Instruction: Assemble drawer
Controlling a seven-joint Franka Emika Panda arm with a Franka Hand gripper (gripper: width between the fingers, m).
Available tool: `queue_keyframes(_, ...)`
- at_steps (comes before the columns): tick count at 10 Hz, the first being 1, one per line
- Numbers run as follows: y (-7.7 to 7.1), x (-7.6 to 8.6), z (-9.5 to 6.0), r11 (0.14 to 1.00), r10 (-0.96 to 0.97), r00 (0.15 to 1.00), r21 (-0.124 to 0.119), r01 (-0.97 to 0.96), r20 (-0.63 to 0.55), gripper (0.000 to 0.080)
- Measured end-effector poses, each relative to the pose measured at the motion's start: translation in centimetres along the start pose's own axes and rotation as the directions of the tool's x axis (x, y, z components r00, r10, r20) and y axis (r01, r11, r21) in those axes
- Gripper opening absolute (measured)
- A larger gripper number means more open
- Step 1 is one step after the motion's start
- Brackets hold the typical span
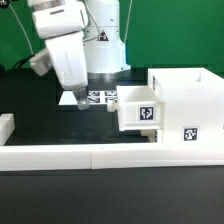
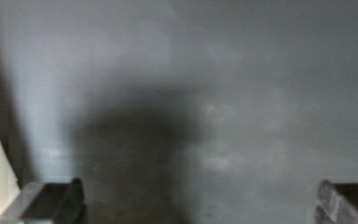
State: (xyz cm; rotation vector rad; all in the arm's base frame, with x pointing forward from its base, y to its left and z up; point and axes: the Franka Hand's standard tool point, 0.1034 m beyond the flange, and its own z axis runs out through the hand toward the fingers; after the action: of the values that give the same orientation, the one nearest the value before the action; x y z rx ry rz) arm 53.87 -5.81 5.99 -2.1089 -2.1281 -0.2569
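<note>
Low white rail (image 1: 60, 152) running across foreground; behind it, tray (image 1: 138, 110) sitting partway in box casing (image 1: 185, 105) on exterior view's right.
Hovering gripper (image 1: 74, 95) near marker board (image 1: 98, 98), fingers (image 2: 48, 200) spread wide, holding nothing, only bare dark table (image 2: 194, 90) between them. Judging next step as seating tray: lining up square to tray front, pushing straight along casing, avoiding skew so tray isn't jamming.
</note>
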Motion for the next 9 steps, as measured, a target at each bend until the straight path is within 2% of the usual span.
queue_keyframes(4, 0.3, 3.2, 0.7, 0.996, 0.084, 0.996, 0.008, -0.084, -0.009, 0.0649)
queue_keyframes(9, 0.4, 5.1, 1.6, 0.987, 0.16, 0.987, 0.014, -0.16, -0.011, 0.0649)
